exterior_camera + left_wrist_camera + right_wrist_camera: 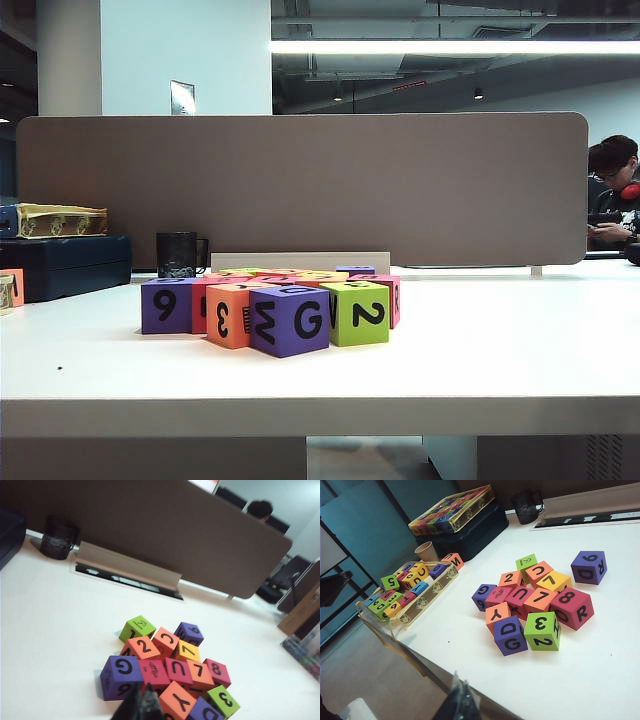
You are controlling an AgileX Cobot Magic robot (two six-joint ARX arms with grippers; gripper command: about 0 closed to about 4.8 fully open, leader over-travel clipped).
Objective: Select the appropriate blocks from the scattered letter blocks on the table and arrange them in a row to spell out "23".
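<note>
Lime green "2" block [360, 313] sits at the cluster's front right on the white table [500, 340], touching the purple "G" cube [291, 320]; the orange "3" block [228, 316] flanks its other side. Left gripper [142, 705] hovers closed; right gripper [461, 702] appears closed off the table's edge.

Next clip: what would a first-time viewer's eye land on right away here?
The bright cluster of foam letter blocks near the middle of the white table, with the purple G block and the lime green block showing a 2 at the front. To the left lies a tray of more blocks. Both end effectors sit back from the pile: left, right.
</note>
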